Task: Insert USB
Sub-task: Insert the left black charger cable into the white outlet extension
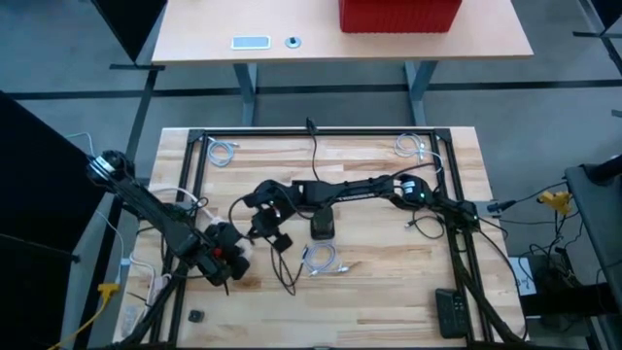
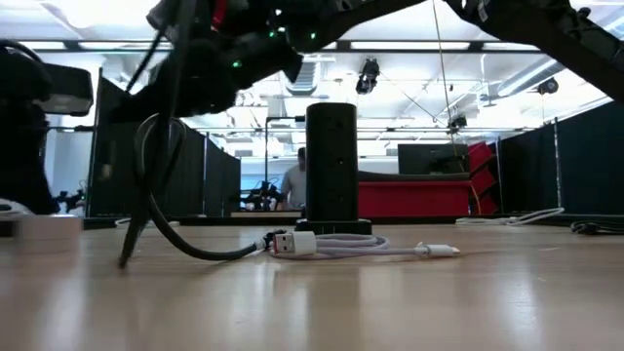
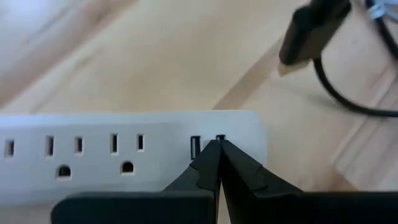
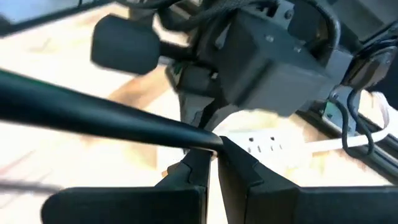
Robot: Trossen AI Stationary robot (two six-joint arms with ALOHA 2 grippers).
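Left wrist view: shut left claw (image 3: 217,144) over white power strip (image 3: 124,155).

It looks like a robotics lab or open workshop hall: a wooden bench (image 1: 389,277) in a black frame, ceiling strip lights (image 2: 409,46), dark partition screens (image 2: 585,166), and a person (image 2: 292,185) far behind.
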